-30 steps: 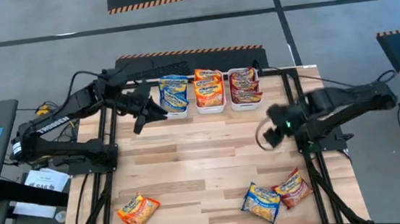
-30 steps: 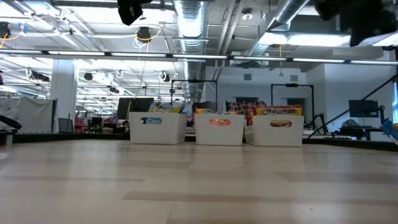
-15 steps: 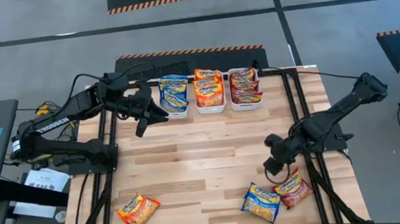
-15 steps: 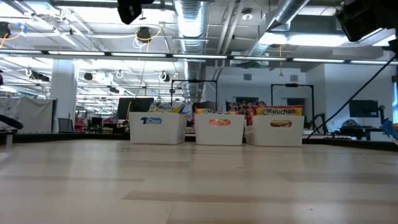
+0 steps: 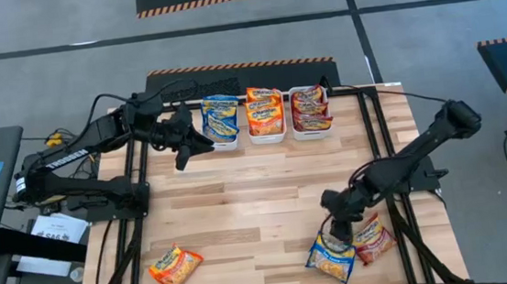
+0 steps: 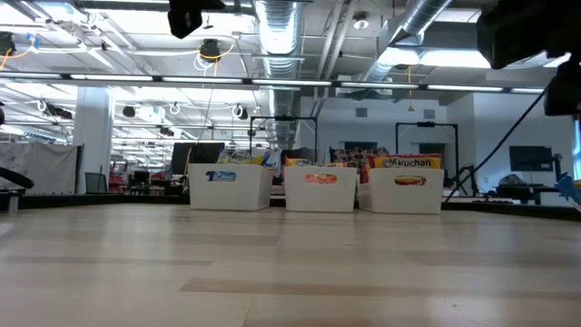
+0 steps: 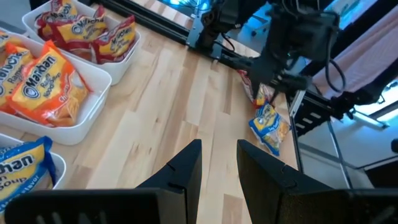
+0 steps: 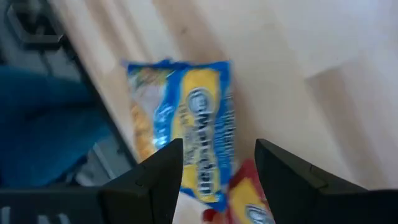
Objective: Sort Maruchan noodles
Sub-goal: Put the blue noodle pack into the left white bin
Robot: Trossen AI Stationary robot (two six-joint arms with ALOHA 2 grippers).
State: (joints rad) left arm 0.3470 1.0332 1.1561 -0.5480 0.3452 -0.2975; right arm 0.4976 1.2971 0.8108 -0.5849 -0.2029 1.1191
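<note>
Since 1 second back: swung from 3 o'clock of the table down toward 5 o'clock, the right gripper (image 5: 338, 229), now poised just above the blue packet (image 5: 330, 258) with fingers (image 8: 163, 174) spread wide and empty, framing that packet in the right wrist view, probably lined up for a pick. Lying flat at 5 o'clock, the blue packet, its edge touching the dark red packet (image 5: 372, 239) beside it, so a clean grab likely needs care not to drag both. Loose and alone at 7 o'clock, the orange packet (image 5: 175, 267), well apart from those 2. Ranked at 12 o'clock, 3 white trays, blue tray (image 5: 222, 124), orange tray (image 5: 265, 118), dark red tray (image 5: 311, 112), each already holding packets of 1 colour. Parked at 10 o'clock beside the blue tray, the left gripper (image 5: 189, 145), fingers (image 7: 185, 171) narrowly parted, gripping nothing, seemingly waiting clear.
</note>
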